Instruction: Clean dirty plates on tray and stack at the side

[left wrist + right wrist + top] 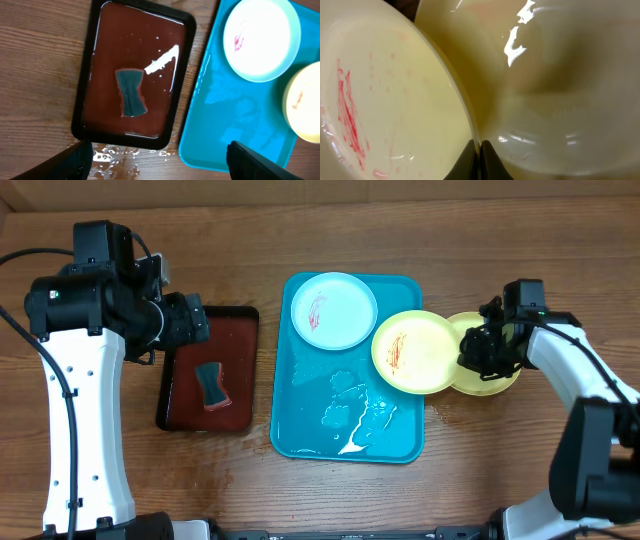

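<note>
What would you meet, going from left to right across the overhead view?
dark red tray holding a sponge → pale blue plate → smeared yellow plate → second yellow plate, partly under the right gripper. The turquoise tray overlaps two plates, so it is omitted.

surface (450,480): wood, grain visible, matt; water drops (112,155) shine on it. 
turquoise tray (300,420): smooth glossy plastic, wet, puddles catching light. 
pale blue plate (345,320): glossy plastic, streaky red smear. 
smeared yellow-green plate (425,360): smooth glossy plastic, thin red-orange streaks. 
second yellow-green plate (500,385): glossy, hard white glare in the right wrist view. 
dark red tray (240,340): smooth, black rim, reflective liquid film. 
sponge (211,384): dark teal, matt. 
left arm shell (85,420): smooth white plastic, slight sheen; joints matt black.
</note>
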`<state>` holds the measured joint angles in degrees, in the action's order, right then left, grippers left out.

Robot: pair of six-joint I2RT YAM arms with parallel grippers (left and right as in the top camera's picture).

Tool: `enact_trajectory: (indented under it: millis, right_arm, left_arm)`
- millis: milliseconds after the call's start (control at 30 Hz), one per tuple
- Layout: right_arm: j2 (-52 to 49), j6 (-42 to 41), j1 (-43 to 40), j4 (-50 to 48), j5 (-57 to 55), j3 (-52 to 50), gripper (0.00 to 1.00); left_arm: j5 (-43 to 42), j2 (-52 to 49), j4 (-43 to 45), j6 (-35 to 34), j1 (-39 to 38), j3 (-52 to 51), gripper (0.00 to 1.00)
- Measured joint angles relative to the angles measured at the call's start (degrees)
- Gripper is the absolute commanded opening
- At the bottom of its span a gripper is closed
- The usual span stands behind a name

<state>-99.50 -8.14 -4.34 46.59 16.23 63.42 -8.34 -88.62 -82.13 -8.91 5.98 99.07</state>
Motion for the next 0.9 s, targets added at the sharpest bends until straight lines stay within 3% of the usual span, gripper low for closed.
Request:
enact_trajectory:
  millis: [167, 300, 433, 600, 800, 900]
  right_arm:
    - [7.3, -0.9, 4.5, 3.8, -0.3, 1.5, 0.04]
    - [9.4, -2.2, 14.0, 5.2, -2.2, 1.7, 0.04]
    - [9.1, -7.4, 22.8, 1.7, -7.3, -1.9, 0.04]
    - [7.5, -12.8, 27.8, -5.0, -11.2, -8.3, 0.04]
    - [2.8, -16.2, 27.9, -8.4, -12.2, -9.4, 0.04]
    - [1.5, -17.0, 27.9, -8.5, -11.7, -9.4, 0.04]
  left_arm:
    - [0.5, 0.0, 1.5, -0.6, 0.0, -3.7, 0.88]
    - [0.7, 0.0, 2.9, -1.4, 0.0, -8.0, 0.87]
    - [1.8, 0.0, 4.5, -2.1, 0.0, -11.4, 0.87]
    - [3.4, 0.0, 8.1, -3.4, 0.0, -15.9, 0.87]
    - [4.8, 0.1, 21.3, -4.2, 0.0, -27.7, 0.87]
    - [5.0, -0.2, 28.7, -4.5, -0.3, -34.0, 0.79]
